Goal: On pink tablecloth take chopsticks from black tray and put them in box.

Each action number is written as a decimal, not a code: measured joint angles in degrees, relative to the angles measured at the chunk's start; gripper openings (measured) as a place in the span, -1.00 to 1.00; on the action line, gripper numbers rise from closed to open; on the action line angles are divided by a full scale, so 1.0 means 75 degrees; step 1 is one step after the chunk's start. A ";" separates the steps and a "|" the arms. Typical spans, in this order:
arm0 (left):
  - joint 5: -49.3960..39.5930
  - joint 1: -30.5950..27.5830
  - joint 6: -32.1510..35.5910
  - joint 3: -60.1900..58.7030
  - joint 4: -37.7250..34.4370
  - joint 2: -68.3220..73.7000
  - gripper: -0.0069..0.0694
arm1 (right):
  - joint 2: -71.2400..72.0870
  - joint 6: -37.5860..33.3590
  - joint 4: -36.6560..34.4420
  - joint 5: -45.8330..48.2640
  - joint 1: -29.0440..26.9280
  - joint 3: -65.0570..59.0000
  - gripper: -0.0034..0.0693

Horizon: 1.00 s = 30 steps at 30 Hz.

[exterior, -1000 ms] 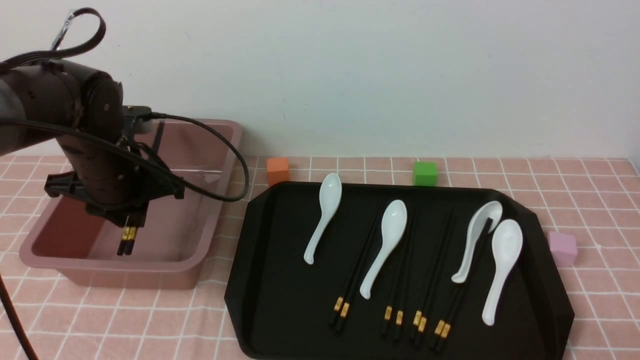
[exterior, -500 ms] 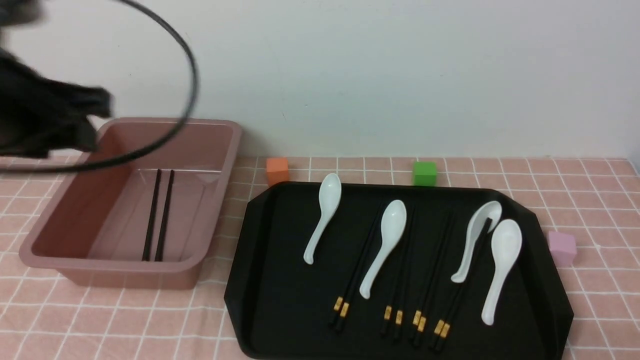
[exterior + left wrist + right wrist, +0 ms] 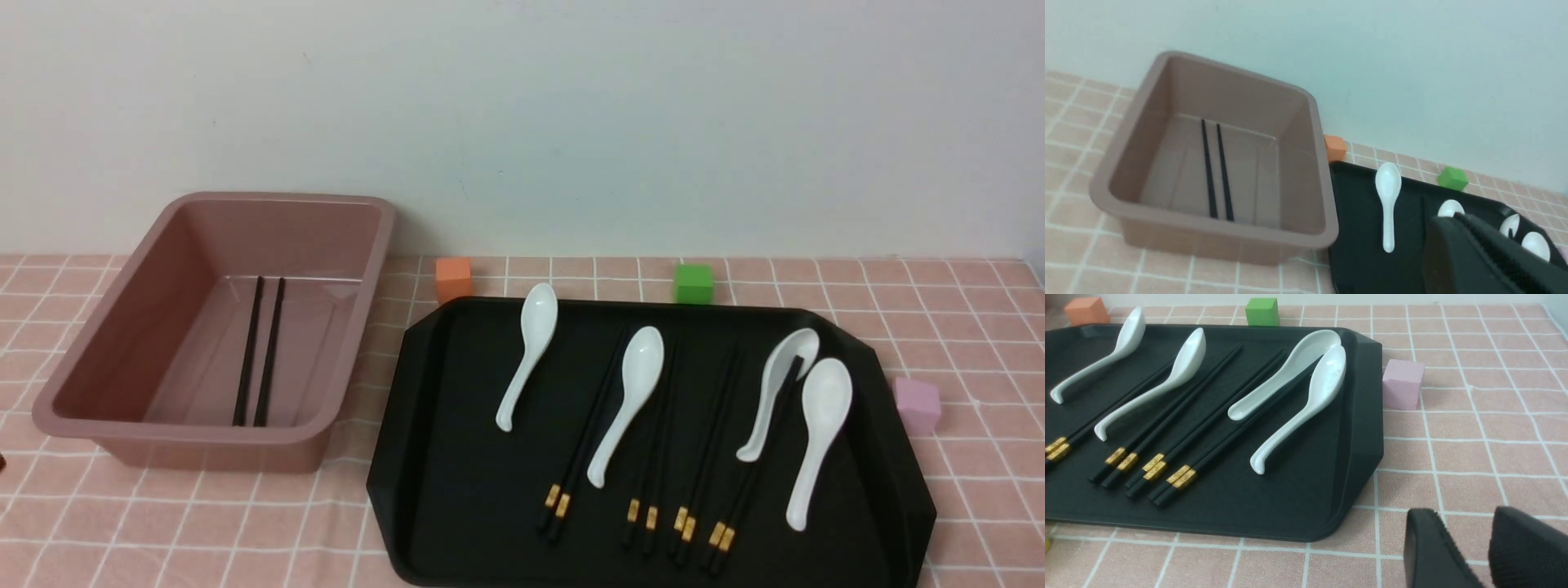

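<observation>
The dusty-pink box (image 3: 204, 433) stands at the left on the pink tablecloth (image 3: 204, 523). One pair of black chopsticks (image 3: 260, 351) lies flat on its floor, also seen in the left wrist view (image 3: 1216, 167). Several more chopstick pairs (image 3: 686, 523) lie on the black tray (image 3: 457, 490) at the right, gold bands toward me. Neither arm shows in the front view. My left gripper (image 3: 1502, 241) is raised, out of the front view to the left; one finger shows, its ribbed pad bare. My right gripper (image 3: 1468, 512) is open and empty over the cloth, off the tray's (image 3: 1290, 506) near right corner.
Several white spoons (image 3: 633, 392) lie among the chopsticks on the tray; one spoon (image 3: 1290, 363) rests on a pair. An orange cube (image 3: 453, 278) and a green cube (image 3: 694, 282) stand behind the tray, a pink cube (image 3: 918, 404) to its right. A wall closes the back.
My left gripper let go of the chopstick pair inside the box, rose and swung left out of the front view. The pair now lies flat in the box.
</observation>
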<state>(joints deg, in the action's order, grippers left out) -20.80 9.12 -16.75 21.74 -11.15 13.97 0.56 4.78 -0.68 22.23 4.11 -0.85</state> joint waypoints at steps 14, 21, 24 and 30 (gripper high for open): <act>0.0289 0.0000 0.0052 -0.0707 -0.0013 -0.0337 -0.85 | 0.0000 0.0000 0.0000 0.0000 0.0000 0.0000 -0.25; 0.0239 -0.0329 0.0043 -0.1946 0.1093 -0.1438 -0.85 | 0.0000 0.0000 0.0000 0.0000 0.0000 0.0000 -0.25; 0.0125 -0.0572 -0.0204 -0.2888 0.1138 -0.1910 -0.85 | 0.0000 0.0000 0.0000 0.0000 0.0000 0.0000 -0.25; -0.0247 -0.0582 -0.0325 -0.3119 0.1105 -0.1934 -0.85 | 0.0000 0.0000 0.0000 0.0001 0.0000 0.0000 -0.25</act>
<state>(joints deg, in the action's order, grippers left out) -22.65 4.76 -19.19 -1.65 -2.86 -0.54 0.56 4.78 -0.68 22.24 4.11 -0.85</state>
